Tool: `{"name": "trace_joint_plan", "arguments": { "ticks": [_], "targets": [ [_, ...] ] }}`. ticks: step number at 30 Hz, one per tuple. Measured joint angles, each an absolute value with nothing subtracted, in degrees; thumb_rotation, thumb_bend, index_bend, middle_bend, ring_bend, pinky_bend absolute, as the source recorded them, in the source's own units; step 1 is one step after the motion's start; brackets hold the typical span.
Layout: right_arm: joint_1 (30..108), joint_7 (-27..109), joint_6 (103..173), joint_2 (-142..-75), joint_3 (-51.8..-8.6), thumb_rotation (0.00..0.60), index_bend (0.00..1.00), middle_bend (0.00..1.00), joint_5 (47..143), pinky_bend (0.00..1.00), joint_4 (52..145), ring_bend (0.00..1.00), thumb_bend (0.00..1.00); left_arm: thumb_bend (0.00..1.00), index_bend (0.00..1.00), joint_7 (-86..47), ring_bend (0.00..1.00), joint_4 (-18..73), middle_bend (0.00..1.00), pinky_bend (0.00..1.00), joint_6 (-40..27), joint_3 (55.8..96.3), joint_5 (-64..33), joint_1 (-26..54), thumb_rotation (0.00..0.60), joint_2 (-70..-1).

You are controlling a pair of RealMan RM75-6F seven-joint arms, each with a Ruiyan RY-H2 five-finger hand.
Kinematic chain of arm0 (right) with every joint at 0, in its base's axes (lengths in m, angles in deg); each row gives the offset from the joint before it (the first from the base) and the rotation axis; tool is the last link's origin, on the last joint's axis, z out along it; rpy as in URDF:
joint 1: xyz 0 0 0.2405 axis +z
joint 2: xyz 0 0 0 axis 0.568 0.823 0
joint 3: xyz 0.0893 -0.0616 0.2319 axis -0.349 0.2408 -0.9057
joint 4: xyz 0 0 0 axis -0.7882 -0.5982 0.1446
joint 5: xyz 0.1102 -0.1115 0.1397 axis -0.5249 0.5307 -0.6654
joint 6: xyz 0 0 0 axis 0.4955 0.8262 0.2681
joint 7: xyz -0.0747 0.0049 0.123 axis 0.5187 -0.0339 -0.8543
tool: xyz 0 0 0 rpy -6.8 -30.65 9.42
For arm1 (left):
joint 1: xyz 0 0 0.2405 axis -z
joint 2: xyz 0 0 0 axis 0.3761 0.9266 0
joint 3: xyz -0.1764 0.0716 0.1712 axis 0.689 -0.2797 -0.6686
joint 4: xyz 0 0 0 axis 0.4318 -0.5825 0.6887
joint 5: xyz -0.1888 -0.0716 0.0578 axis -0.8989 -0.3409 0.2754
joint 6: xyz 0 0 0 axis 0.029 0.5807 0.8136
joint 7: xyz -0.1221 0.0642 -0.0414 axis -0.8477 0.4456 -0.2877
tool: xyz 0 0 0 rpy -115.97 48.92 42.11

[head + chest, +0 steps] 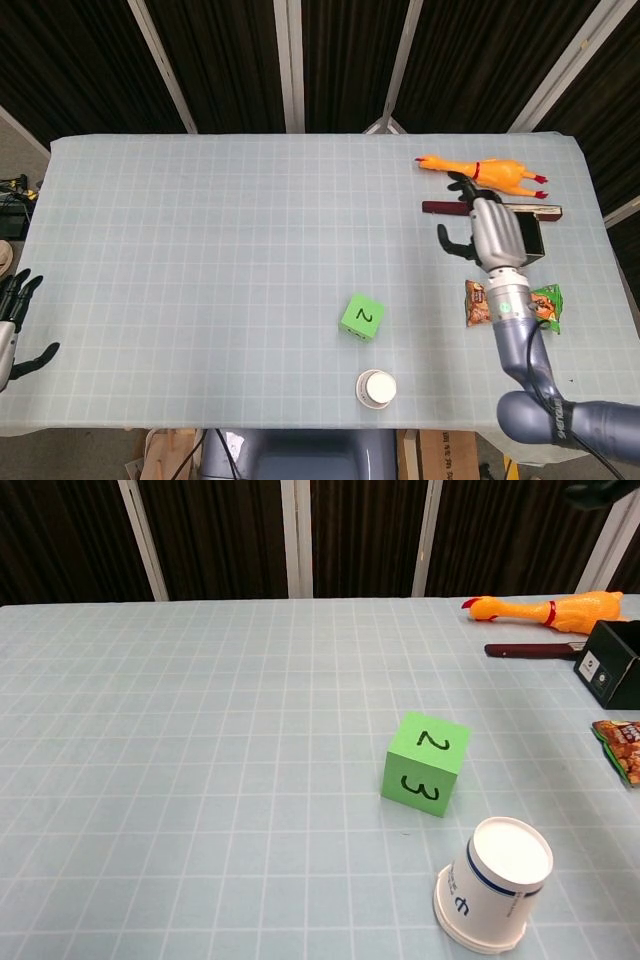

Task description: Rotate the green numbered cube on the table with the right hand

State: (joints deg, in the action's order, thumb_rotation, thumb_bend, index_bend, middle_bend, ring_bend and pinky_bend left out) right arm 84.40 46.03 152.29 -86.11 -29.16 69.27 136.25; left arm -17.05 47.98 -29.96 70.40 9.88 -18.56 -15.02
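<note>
The green numbered cube [362, 317] [425, 763] sits on the table a little right of centre, near the front edge, showing a 2 on top and a 3 on the side facing me. My right hand [490, 230] hovers to the right of the cube and farther back, well apart from it, its dark fingers spread and holding nothing. At the far left table edge, my left hand [15, 325] is also empty with its fingers apart. The chest view shows only a dark tip of the right hand at its top right corner.
An upturned white paper cup [377, 388] [495, 883] stands just in front of the cube. A yellow rubber chicken [485, 172] [545, 608], a dark red bar [445, 208], a black box [612, 665] and a snack packet [545, 305] crowd the right side.
</note>
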Motion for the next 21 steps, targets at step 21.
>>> {"name": "trace_joint_plan", "arguments": {
  "ticks": [21],
  "targets": [
    [46.89, 44.74, 169.32, -84.13, -6.11, 0.600, 0.14, 0.13, 117.21, 0.09, 126.15, 0.11, 0.36, 0.27, 0.00, -18.39, 0.00, 47.91, 0.00, 0.01, -30.47, 70.18, 10.06, -19.14, 0.600, -14.51]
  ]
}}
